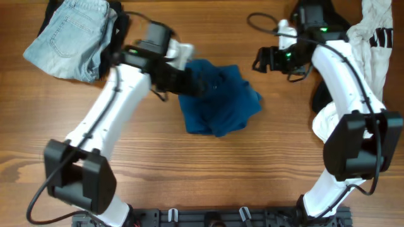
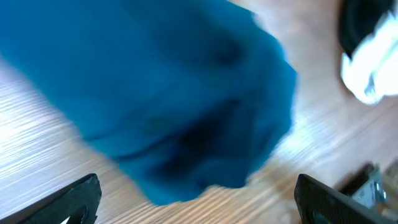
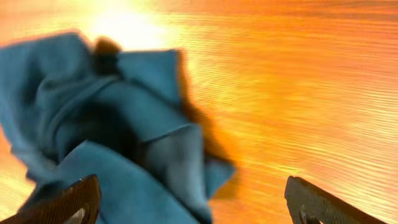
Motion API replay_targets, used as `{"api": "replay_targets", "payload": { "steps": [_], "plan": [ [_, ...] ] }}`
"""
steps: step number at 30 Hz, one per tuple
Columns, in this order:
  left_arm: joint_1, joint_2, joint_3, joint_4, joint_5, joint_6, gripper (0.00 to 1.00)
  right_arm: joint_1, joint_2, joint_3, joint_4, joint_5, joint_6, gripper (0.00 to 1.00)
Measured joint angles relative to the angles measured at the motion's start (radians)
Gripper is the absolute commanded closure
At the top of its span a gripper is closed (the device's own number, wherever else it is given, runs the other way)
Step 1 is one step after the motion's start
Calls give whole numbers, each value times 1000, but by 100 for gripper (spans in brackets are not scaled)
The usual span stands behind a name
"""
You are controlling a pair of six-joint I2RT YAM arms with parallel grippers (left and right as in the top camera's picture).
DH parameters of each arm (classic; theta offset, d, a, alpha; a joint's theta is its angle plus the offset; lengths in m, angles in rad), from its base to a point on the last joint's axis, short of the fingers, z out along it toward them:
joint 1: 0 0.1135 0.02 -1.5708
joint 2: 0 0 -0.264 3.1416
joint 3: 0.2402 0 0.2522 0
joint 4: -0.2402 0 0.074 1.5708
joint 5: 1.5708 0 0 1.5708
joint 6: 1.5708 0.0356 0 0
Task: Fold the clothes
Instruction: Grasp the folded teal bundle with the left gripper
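**Both grippers spread and empty, blue heap unheld at mid-table**

The left gripper (image 2: 199, 205) has its fingers set wide apart with nothing clamped. Its wrist view is blurred and filled by the crumpled blue fabric garment (image 1: 218, 98) just ahead. From overhead this gripper sits at the heap's upper-left edge, and I cannot tell whether it touches the cloth. The right gripper (image 3: 196, 208) is likewise spread and empty, hovering off the heap's upper-right side with a strip of bare wood between.

The garment lies bunched near the middle of the light-brown wooden table (image 1: 202, 183), its folds overlapping and one flap turned over. It looks soft, light and limp, so it will probably sag from any pinch and drag rather than slide as one piece. A free corner or hem on the outer rim, one per gripper, seems a better hold than the thick middle, where several layers would lift together.

The widest open room is toward the near edge, below the heap. The pale blue denim jeans (image 1: 72, 38) lie piled at the far left, and a white garment with black lettering (image 1: 372, 28) sits at the far right beside the right arm. Both are well apart from the blue heap, though spreading it toward the far edge would crowd them.
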Motion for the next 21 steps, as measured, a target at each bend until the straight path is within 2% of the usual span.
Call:
{"api": "replay_targets", "payload": {
  "steps": [6, 12, 16, 21],
  "plan": [
    [-174, 111, 0, 56, 6, -12, 0, -119, 0, 0, 21, 0, 40, 7],
    [-219, 262, 0, 66, -7, -16, 0, -146, 0, 0, 18, -1, 44, 7],
    [-215, 313, 2, 47, -86, -16, 0, -144, 0, 0, 18, -1, 44, 7],
    [-206, 332, 19, -6, -266, -16, 0, -144, 0, 0, 16, -1, 44, 7]
  ]
}}
